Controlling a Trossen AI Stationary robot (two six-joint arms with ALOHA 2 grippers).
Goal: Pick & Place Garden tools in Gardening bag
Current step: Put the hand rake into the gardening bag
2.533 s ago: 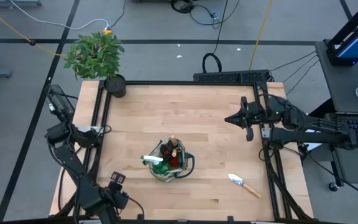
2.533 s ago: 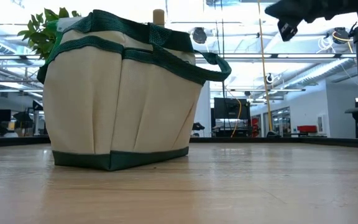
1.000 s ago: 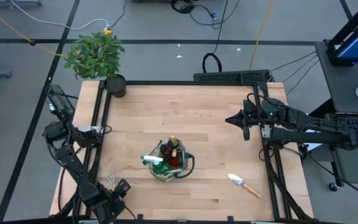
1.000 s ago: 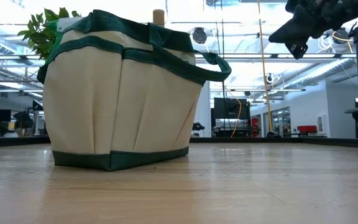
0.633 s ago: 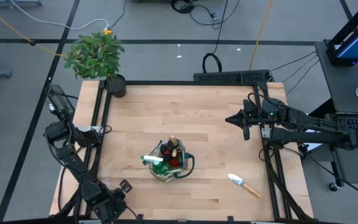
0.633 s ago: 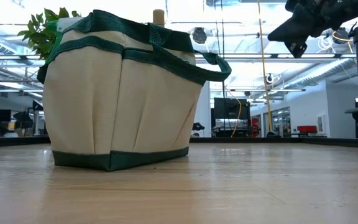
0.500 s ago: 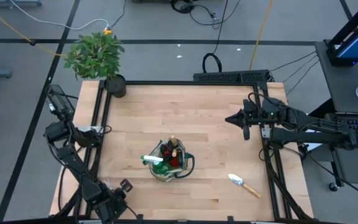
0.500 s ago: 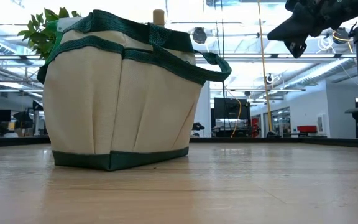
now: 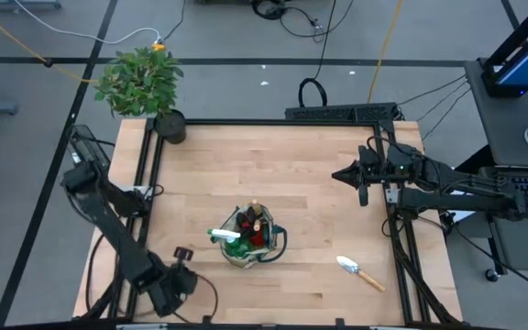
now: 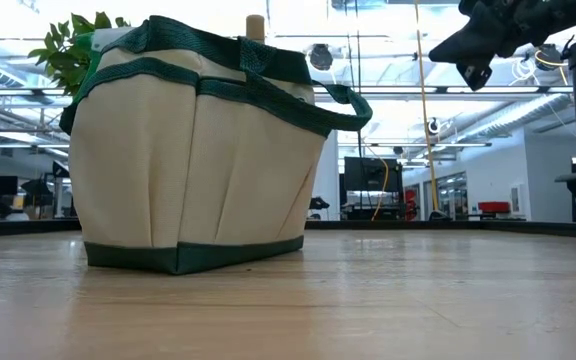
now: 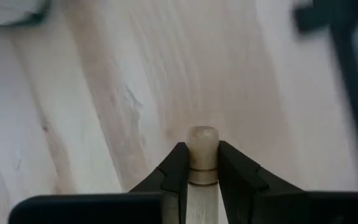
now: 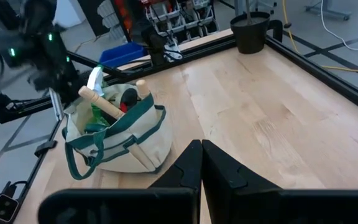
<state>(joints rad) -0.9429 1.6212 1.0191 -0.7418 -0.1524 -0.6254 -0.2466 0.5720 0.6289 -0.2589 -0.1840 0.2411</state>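
The gardening bag [image 9: 248, 236] stands upright mid-table, beige with green trim [image 10: 193, 150], with a wooden handle, a green bottle and red gloves sticking out of its top [image 12: 114, 134]. My left gripper [image 9: 183, 254] hovers to the bag's left near the front edge, shut on a wooden-handled tool [image 11: 202, 162] whose metal end is hidden. A trowel [image 9: 360, 271] lies flat on the table at the front right. My right gripper [image 9: 337, 174] waits shut at the table's right side, high above the wood [image 12: 201, 149]. My left gripper pinches the tool's wooden handle between its two fingers [image 11: 178, 165], close to the rounded free end [image 11: 202, 135], which pokes out just past the fingertips. The fingers point steeply down from above. The handle is clear of the table; the gripper body hides the rest.
A leafy plant in a black pot [image 9: 169, 126] stands at the far left corner. Black frame rails [image 9: 145, 183] run along the table's left, far and right edges. Bare wood lies between the bag and the trowel.
My left gripper has moved slightly toward the bag, rolling as it went. The metal tines that showed beside it on the table a second ago no longer show there.
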